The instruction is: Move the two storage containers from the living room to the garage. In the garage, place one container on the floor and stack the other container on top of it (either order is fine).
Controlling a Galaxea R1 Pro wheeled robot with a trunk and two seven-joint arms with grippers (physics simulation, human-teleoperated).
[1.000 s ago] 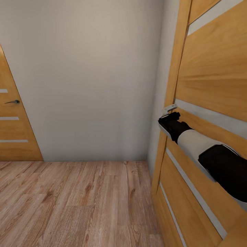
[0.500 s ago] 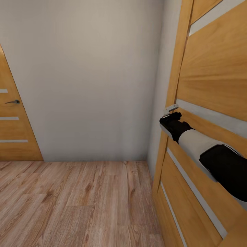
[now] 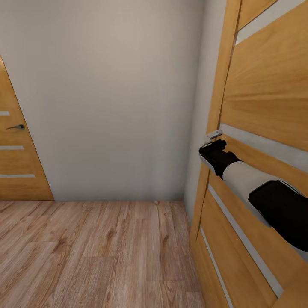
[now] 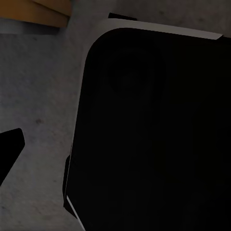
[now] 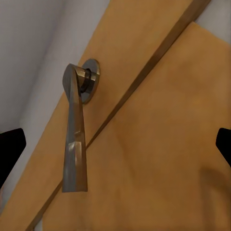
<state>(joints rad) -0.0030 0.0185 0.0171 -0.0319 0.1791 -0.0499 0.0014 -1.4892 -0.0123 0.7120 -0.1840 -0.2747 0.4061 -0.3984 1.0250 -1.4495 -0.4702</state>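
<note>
The two storage containers are out of view. I am in a hallway with a light wood plank floor (image 3: 98, 252). My right arm reaches to the wooden door with pale stripes (image 3: 265, 98) at the right, and my right gripper (image 3: 212, 137) is at its edge. In the right wrist view the right gripper (image 5: 115, 149) is open, its dark fingertips (image 5: 9, 149) wide apart. The metal door handle (image 5: 76, 130) hangs between them, untouched. One dark fingertip (image 4: 8, 147) of my left gripper shows over a grey speckled surface (image 4: 38, 96), beside my own dark body (image 4: 154, 130).
A plain pale wall (image 3: 111, 98) closes the hallway ahead. A second wooden door (image 3: 17, 154) with a lever handle (image 3: 15, 127) stands shut at the far left. The striped door's frame (image 3: 216, 119) stands close on my right.
My right arm has edged a little to the right toward the striped door, then held still. Everything else is as before.
</note>
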